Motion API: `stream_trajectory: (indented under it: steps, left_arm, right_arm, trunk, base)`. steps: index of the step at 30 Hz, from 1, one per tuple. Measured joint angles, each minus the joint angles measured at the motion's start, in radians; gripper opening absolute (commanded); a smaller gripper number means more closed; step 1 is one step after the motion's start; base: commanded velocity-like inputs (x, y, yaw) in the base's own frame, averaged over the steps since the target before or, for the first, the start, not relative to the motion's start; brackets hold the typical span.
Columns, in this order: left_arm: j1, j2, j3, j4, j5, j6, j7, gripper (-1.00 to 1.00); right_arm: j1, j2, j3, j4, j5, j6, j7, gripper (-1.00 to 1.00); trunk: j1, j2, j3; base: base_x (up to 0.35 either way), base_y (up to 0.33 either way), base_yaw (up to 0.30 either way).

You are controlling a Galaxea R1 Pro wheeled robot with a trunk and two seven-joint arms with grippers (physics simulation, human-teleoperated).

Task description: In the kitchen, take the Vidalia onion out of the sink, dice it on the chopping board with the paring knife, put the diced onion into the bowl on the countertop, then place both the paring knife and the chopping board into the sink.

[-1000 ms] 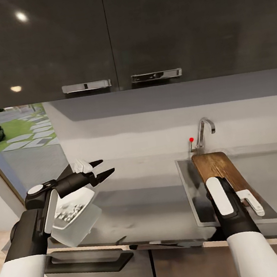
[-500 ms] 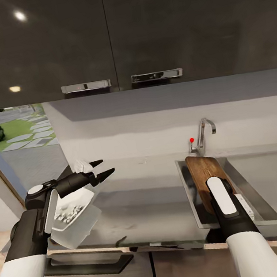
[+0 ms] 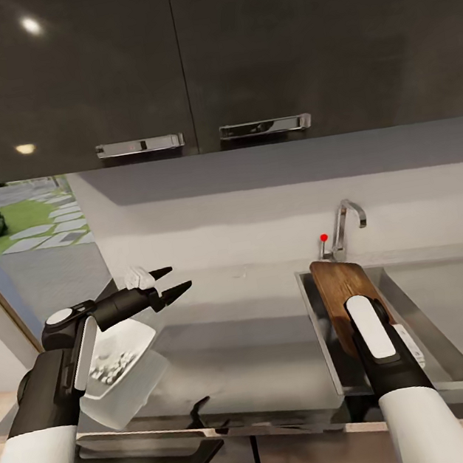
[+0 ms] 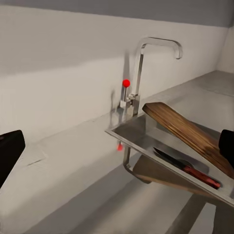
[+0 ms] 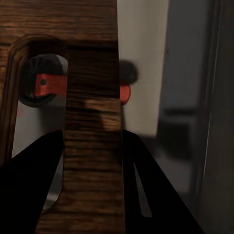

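Observation:
The brown chopping board [image 3: 342, 290] is held tilted above the steel sink [image 3: 440, 318]. My right gripper [image 5: 92, 190] is shut on the board's strip beside the slot handle; in the head view my forearm covers it. The paring knife [image 4: 187, 168], with its red handle, lies on the sink floor under the board. Through the slot the red handle [image 5: 46, 83] shows. My left gripper [image 3: 169, 285] hangs open and empty above the countertop [image 3: 240, 335], beside the white bowl [image 3: 126, 345]. Small pale diced onion pieces [image 3: 107, 367] lie in the bowl.
A curved chrome tap [image 3: 346, 224] with a red knob [image 3: 324, 238] stands behind the sink. Dark wall cabinets with chrome handles [image 3: 139, 146] hang overhead. A dark drawer handle [image 3: 147, 454] juts out below the counter's front edge. A garden shows through an opening at the left.
The board has swung left above the basin, still held by my right gripper. The view has shifted slightly. My left arm has stayed still.

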Motion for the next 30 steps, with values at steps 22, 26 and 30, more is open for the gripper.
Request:
stream_trajectory:
  steps: [22,26,30]
  left_arm:
    - [0.001,0.0,0.0,0.0,0.0,0.0,-0.001,1.0]
    - [0.0,0.0,0.0,0.0,0.0,0.0,-0.001,1.0]
    - [0.0,0.0,0.0,0.0,0.0,0.0,-0.001,1.0]
  right_arm:
    - [0.001,-0.014,-0.007,0.074,0.0,-0.001,0.042,-1.0]
    - [0.0,-0.018,-0.007,0.078,0.0,-0.001,0.049,-1.0]
    - [0.001,-0.03,-0.007,0.078,0.001,-0.002,0.049,-1.0]
  trunk:
    - [0.0,0.0,0.0]
    - [0.0,0.0,0.0]
    - [0.0,0.0,-0.001]
  base:
    - [0.0,0.0,0.0]
    - [0.0,0.0,0.0]
    - [0.0,0.0,0.0]
